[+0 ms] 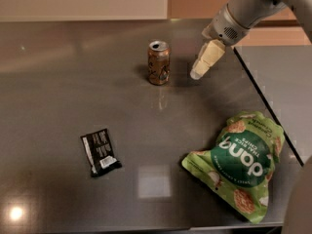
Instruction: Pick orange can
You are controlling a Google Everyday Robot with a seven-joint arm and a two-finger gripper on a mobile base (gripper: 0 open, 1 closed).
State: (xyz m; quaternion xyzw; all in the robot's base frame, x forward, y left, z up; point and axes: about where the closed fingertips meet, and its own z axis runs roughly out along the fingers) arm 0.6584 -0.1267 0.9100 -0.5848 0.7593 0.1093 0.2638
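Can (159,62) stands upright on the desk (58,91), toward the far middle, its silver top facing up and a faint reflection on the glossy surface just in front of it. The gripper (195,74) hangs near the can's right side, apart from it and at about its height, reaching in from the upper right on a grey arm and slanting down and to the left. Its fingers (207,58) are wide open but overlap in view as one pale wedge with no gap showing between them; they hold nothing and touch neither can nor desk. A green chip bag (239,162) lies flat at the near right, well apart from the can. A small black packet (100,151) lies at the near left.
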